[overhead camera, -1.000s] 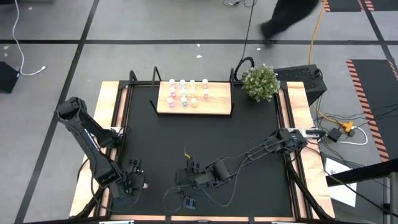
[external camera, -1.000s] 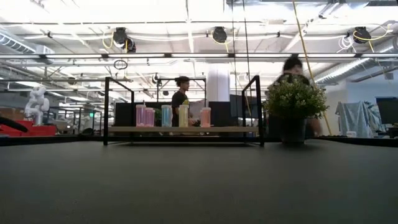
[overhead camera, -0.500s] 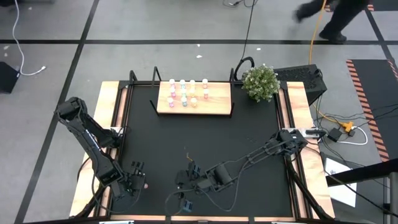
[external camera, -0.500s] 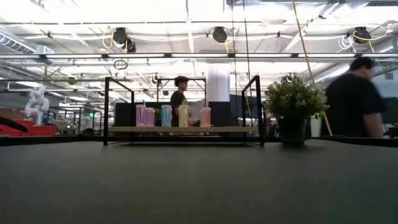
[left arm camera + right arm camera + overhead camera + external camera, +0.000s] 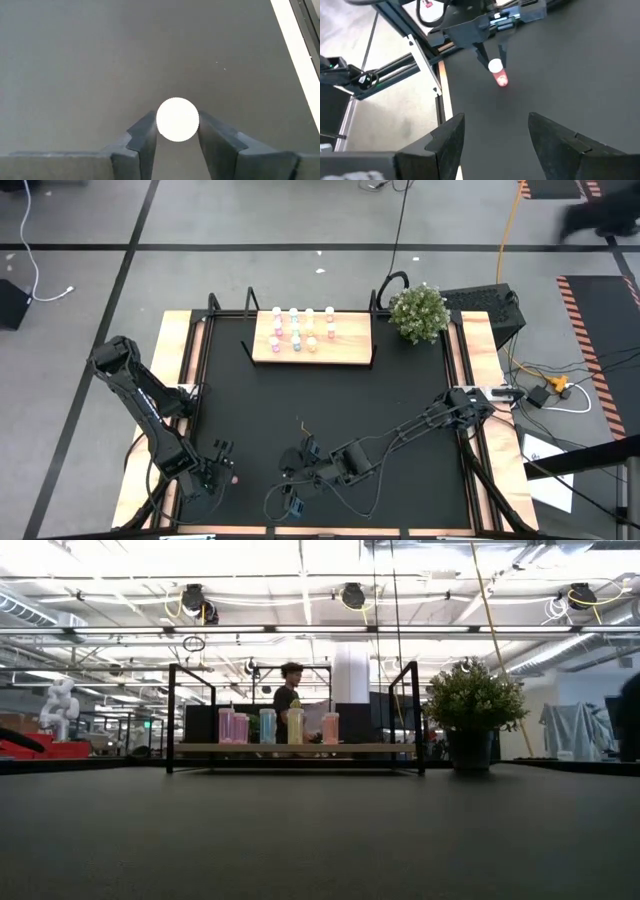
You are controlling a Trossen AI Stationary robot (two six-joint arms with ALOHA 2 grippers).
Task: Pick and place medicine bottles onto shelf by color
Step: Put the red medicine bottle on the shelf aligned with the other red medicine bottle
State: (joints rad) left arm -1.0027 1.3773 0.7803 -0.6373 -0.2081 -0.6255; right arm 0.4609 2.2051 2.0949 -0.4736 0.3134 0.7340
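Left gripper clamped around white-capped pink bottle between its fingers; right gripper spread, empty.

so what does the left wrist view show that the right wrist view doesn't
Only the left wrist view: the bottle's round white cap seen end-on, with the left claw fingers right at its two sides. Only the right wrist view: the bottle's pink body, the open right claw with nothing in it, and floor past the table edge. Both share: that bottle, the left claw around it, and the black tabletop.
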